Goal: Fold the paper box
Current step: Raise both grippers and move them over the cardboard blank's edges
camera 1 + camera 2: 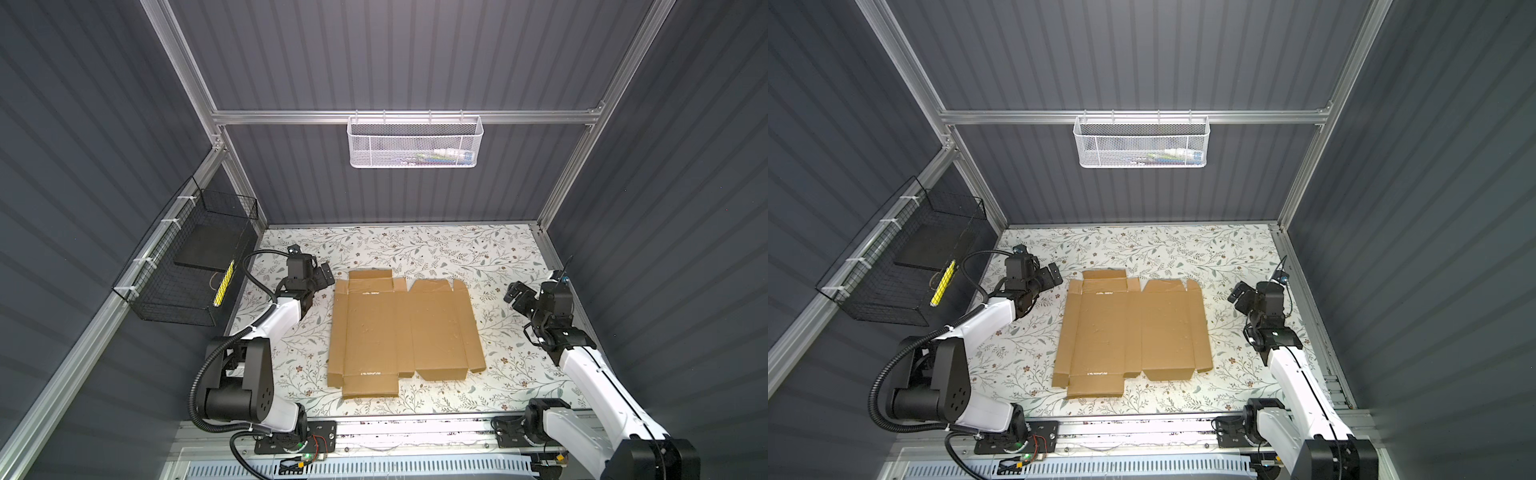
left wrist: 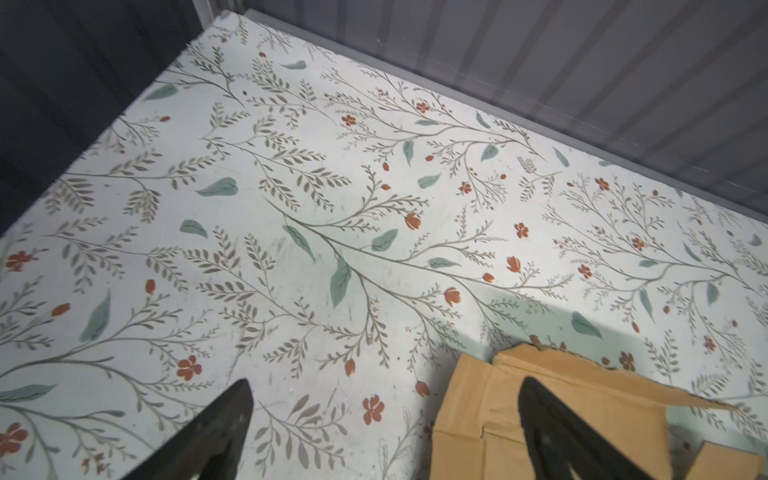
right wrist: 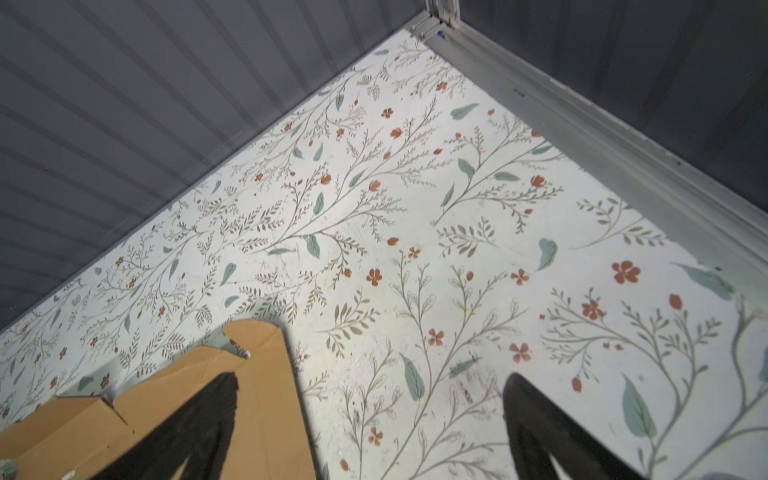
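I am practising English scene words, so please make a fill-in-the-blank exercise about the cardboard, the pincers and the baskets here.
1. The paper box lies ____ on the floral table, not yet folded.
2. The left pincer and the right pincer are both ____, holding nothing.
3. The wire basket holding the yellow object is ____ in colour.

Missing words: flat; open; black.

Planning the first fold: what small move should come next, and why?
Probably lower the open left claw to the left edge flap of the flat brown corrugated cardboard sheet: it lies fully unfolded, and the right claw hangs open, empty, beside it.
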Tool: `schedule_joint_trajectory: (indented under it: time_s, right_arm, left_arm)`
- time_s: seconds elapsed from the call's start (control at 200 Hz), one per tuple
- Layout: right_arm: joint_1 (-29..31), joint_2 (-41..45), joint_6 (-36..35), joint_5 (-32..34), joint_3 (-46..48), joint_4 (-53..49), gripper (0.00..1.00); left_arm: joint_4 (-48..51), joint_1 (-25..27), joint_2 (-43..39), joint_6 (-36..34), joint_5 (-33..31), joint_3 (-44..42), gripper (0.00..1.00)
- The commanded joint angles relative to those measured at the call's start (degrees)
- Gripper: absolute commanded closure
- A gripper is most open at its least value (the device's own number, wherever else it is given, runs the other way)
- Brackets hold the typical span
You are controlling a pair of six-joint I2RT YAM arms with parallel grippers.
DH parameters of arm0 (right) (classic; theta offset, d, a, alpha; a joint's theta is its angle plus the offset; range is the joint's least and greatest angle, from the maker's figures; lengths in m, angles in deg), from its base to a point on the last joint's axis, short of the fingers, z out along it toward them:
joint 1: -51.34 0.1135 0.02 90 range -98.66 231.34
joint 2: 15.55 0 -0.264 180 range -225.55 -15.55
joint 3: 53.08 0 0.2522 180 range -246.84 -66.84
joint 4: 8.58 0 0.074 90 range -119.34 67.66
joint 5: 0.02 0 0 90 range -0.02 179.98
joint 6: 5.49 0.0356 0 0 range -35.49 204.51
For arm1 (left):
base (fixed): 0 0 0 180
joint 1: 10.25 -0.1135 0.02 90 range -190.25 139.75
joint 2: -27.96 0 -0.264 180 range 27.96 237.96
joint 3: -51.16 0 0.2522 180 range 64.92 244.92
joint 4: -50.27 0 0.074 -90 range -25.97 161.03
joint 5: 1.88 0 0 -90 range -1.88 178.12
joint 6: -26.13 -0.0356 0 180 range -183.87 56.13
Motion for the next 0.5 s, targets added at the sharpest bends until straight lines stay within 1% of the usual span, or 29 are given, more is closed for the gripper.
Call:
schedule_joint_trajectory:
  time_s: [0.0, 0.075, 0.295, 0.375, 0.48, 0.495]
  right_arm:
    - [4.1, 0.2, 0.8, 3.6, -1.8, -7.0, 0.01]
    - [7.5, -0.2, 0.7, 5.1, -2.6, -7.3, 0.01]
    - [16.0, -5.9, 0.6, 4.5, -8.1, -11.2, 0.01]
    - [19.8, -7.4, 0.9, 4.4, -9.4, -11.5, 0.01]
    - [24.2, -9.4, 1.5, 4.9, -10.7, -11.8, 0.18]
    - [24.8, -11.0, 1.6, 4.8, -10.9, -11.7, 0.21]
  left_arm:
    - [3.1, 0.6, -0.7, 1.9, 6.5, -1.0, 0.00]
    - [4.8, 1.1, -0.1, 2.1, 6.4, -0.5, 0.00]
    - [16.1, 2.9, 2.8, 2.7, 3.9, 4.8, 0.00]
    - [18.0, 4.0, 2.6, 2.4, 3.7, 4.9, 0.00]
    - [18.8, 5.5, 1.6, 2.0, 6.5, 4.6, 0.00]
    - [18.9, 5.7, 1.5, 2.0, 6.8, 4.5, 0.00]
